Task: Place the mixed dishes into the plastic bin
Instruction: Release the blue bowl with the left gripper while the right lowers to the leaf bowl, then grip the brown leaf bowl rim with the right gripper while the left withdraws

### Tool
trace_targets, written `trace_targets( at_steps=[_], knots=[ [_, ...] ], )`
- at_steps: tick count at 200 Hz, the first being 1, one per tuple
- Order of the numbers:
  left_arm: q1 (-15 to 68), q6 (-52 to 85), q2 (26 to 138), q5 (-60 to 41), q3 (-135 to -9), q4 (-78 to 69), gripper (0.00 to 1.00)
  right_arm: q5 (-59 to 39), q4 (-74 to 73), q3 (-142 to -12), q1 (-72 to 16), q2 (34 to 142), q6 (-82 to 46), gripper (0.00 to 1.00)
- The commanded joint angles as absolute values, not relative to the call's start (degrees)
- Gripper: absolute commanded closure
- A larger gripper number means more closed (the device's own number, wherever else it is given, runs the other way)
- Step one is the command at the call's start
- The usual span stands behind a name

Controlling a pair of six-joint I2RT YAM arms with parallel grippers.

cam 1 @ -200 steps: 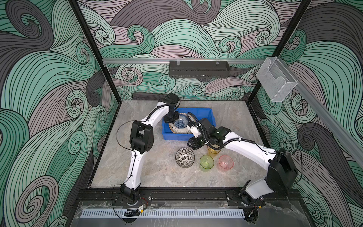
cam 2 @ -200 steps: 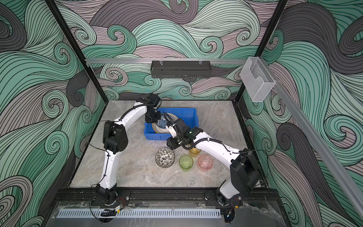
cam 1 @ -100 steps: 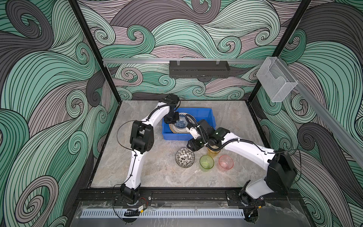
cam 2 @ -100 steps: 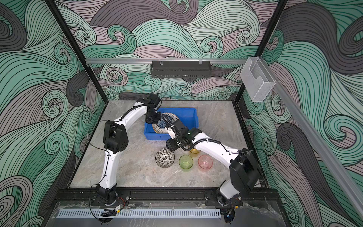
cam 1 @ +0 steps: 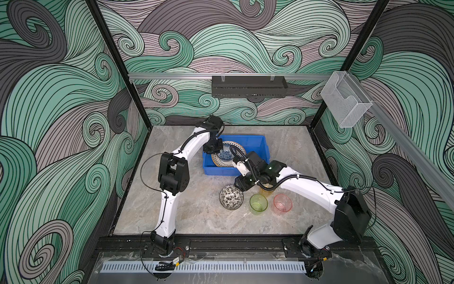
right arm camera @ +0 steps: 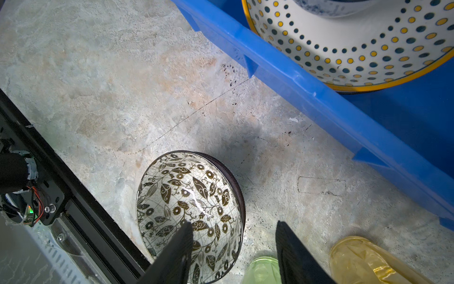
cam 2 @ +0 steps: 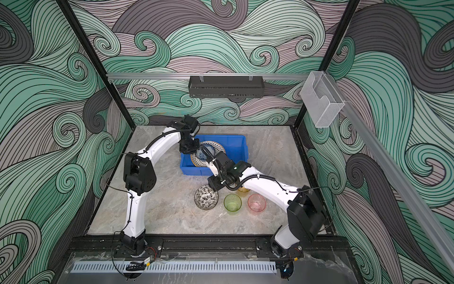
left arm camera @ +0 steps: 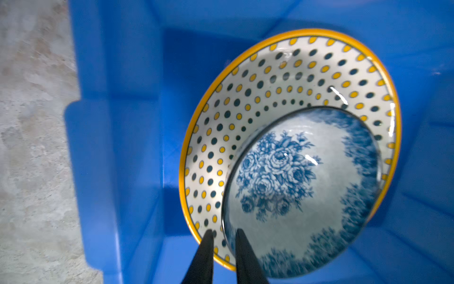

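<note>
Swirl-painted walls in green, grey and mauve closed in a marbled grey tabletop (cam 1: 191,216). A black perforated tray (cam 1: 249,86) hung on the back rail at 12 o'clock, and a clear holder (cam 1: 344,103) at 2. The blue bin (cam 1: 255,143) sat just toward 12 from the table's middle. It held a dotted plate (left arm camera: 270,81) with the blue-floral bowl (left arm camera: 294,191) resting on it.

We noted the left gripper (left arm camera: 224,231) with its fingers slightly apart, straddling that bowl's rim. The right gripper (right arm camera: 233,223) hung spread and empty above the table, between a leaf-patterned bowl (cam 1: 231,197) at 6 and the blue bin. The pink cup (cam 1: 282,202) and orange cup (right arm camera: 363,260) stood toward 5.
</note>
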State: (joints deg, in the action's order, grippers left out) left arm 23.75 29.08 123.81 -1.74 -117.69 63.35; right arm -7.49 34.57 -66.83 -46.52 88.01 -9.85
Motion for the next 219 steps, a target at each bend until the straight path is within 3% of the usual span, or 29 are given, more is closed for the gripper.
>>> trace_targets(
  at_steps=[1, 114, 219],
  knots=[
    [23.2, 28.9, 117.6, -1.4, -116.1, 64.3, 0.78, -6.3, 36.3, -66.6, -47.2, 88.0, -9.5, 0.45],
    [23.1, 30.0, 100.6, -1.3, -102.2, 60.8, 0.77, -2.6, 38.2, -65.1, -49.4, 91.2, -10.8, 0.50],
    [23.1, 31.4, 90.4, 4.9, -90.4, 61.7, 0.76, 0.0, 38.9, -66.5, -51.4, 95.7, -12.5, 0.67]
  ],
)
